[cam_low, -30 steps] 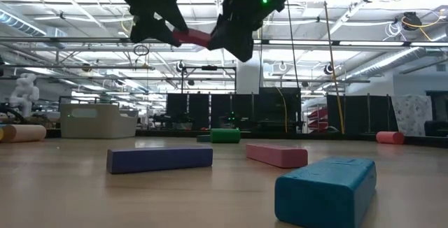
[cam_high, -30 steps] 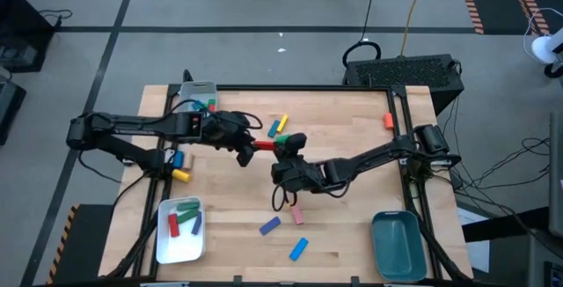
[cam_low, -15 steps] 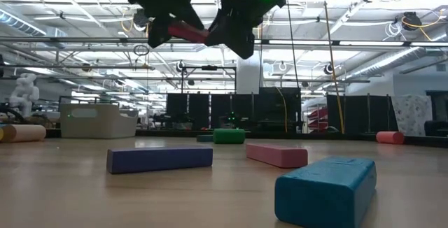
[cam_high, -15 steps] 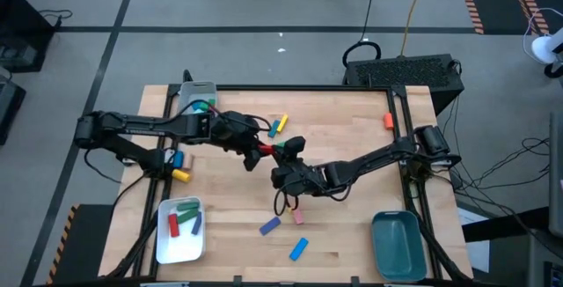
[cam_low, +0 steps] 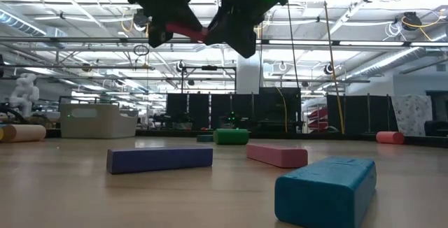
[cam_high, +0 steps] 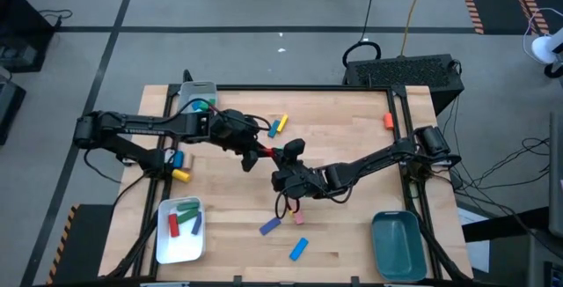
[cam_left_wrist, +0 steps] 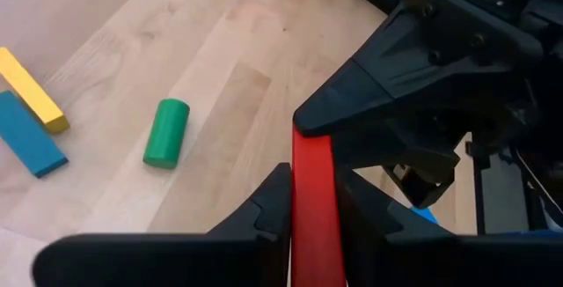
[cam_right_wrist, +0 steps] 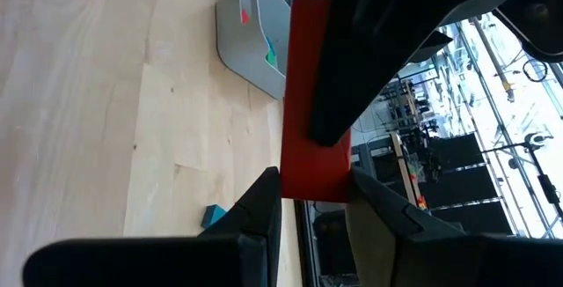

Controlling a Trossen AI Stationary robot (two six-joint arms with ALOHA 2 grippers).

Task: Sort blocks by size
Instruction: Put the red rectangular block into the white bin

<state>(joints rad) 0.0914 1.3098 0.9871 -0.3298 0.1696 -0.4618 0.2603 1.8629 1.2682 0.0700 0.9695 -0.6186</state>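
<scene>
A big workshop hall behind, a pale wooden tabletop (cam_high: 352,120) in front, and high over its middle a handover is on. The left tool (cam_high: 255,153) has just pinched in from a wide gape and now clamps one end of the red bar (cam_high: 267,153); a second ago it was only reaching for it. The right tool (cam_high: 285,155), directly facing it, holds the other end narrowly, grip unchanged. So both tools share the bar in mid-air, and I judge the right one lets go next.

Below them lie a purple bar (cam_low: 159,159), a pink bar (cam_low: 276,154) and a teal block (cam_low: 325,187). Beyond the left tool sits a green cylinder (cam_left_wrist: 166,132), with a yellow bar (cam_left_wrist: 32,88) and a blue bar (cam_left_wrist: 30,134) beside it. In front of the left arm's base, the white tray (cam_high: 180,231) holds bars: a likely home.
</scene>
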